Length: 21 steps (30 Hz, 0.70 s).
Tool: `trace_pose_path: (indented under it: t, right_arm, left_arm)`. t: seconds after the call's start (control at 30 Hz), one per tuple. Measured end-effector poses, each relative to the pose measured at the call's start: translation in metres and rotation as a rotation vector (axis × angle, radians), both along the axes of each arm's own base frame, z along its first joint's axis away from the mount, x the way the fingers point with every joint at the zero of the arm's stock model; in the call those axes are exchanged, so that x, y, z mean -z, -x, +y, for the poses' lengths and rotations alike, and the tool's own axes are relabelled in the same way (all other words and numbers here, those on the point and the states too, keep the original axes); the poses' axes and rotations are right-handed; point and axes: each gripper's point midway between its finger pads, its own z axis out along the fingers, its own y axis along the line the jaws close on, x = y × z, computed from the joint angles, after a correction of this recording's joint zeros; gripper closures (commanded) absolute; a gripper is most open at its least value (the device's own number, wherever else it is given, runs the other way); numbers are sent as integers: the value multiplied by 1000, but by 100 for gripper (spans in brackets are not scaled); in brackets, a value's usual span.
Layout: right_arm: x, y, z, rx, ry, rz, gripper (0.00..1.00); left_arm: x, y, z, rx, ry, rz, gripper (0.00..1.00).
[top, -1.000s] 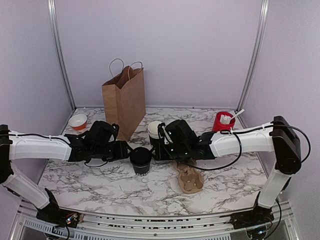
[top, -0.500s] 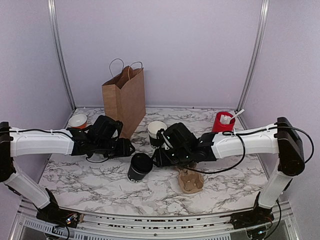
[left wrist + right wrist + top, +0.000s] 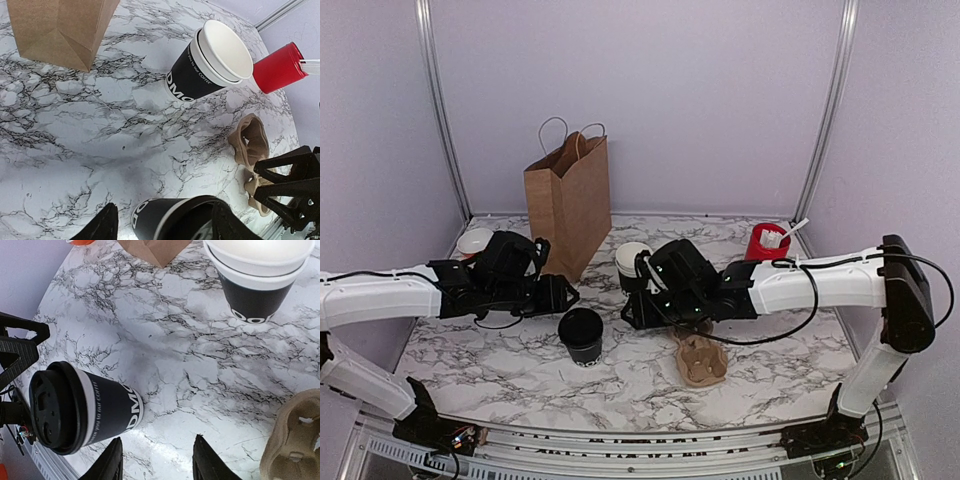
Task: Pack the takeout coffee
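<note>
On the marbled tabletop (image 3: 520, 372), the lidded takeout coffee (image 3: 581, 335) stands upright near the front. The left end effector (image 3: 563, 294) and right end effector (image 3: 157, 440) flank it, both spread open and empty. A cardboard cup carrier (image 3: 700, 358) lies to its right.

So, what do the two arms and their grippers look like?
The left arm and right arm match: white tubular links, black joints, thin black cables looped alongside. The left gripper and right gripper are black, each with two tapering fingers.
</note>
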Motion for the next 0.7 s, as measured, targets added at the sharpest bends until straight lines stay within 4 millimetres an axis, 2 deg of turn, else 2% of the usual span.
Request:
trace_pose_path:
  t: [0.23, 0.33, 0.43, 0.57, 0.7]
  right_arm:
    - [-16, 3, 12, -63, -13, -46, 53]
    - [-18, 10, 18, -113, -11, -59, 53]
    - [-18, 22, 24, -174, -8, -72, 48]
    - [-20, 50, 40, -289, -1, -111, 39]
    - [-24, 84, 57, -400, 5, -174, 27]
  left_arm:
    - [-2, 16, 13, -2, 28, -2, 34]
    - [-4, 21, 16, 5, 37, -3, 33]
    - [-5, 26, 18, 15, 45, -7, 32]
    - [-4, 27, 23, 10, 30, -5, 31]
    - [7, 21, 32, -21, 7, 31, 32]
